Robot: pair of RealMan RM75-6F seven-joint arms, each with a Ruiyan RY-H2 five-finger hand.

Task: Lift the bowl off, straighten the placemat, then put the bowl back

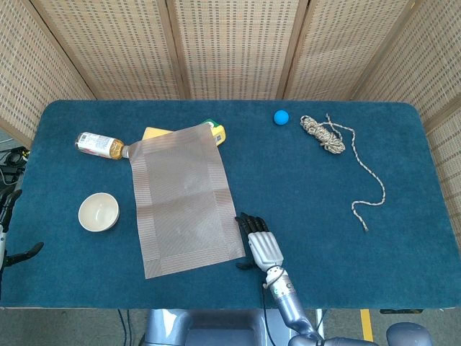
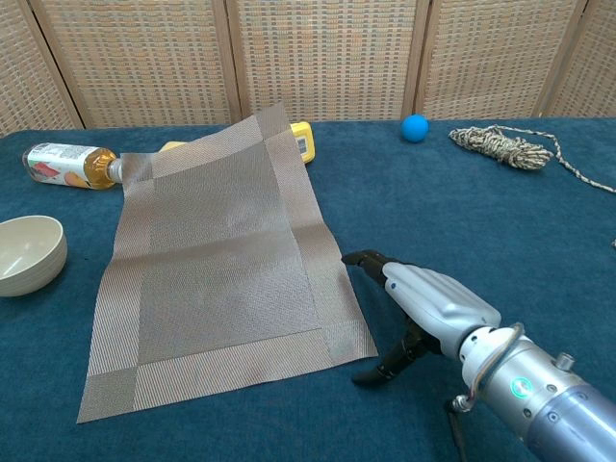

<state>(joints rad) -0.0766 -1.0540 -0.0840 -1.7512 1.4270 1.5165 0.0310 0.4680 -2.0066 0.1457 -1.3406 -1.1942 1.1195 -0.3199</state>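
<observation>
Two of my right hand's (image 2: 423, 308) dark fingers (image 2: 364, 260) reach forward and the thumb hooks down to the blue felt desk (image 1: 302, 180), spread with nothing between them, just beside the near right corner of the grey woven rectangular placemat (image 2: 221, 269). I cannot tell whether a fingertip touches its edge. The mat lies skewed, its far edge riding over a yellow bottle and against the neck of a clear plastic bottle of amber drink (image 1: 99, 145). The small cream ceramic bowl (image 1: 98, 212) is already off, left of the mat. So I judge straightening is in hand: next I must pin that corner and swing it square. My left hand (image 1: 9, 234) shows only at the desk's edge; it is open and empty.
</observation>
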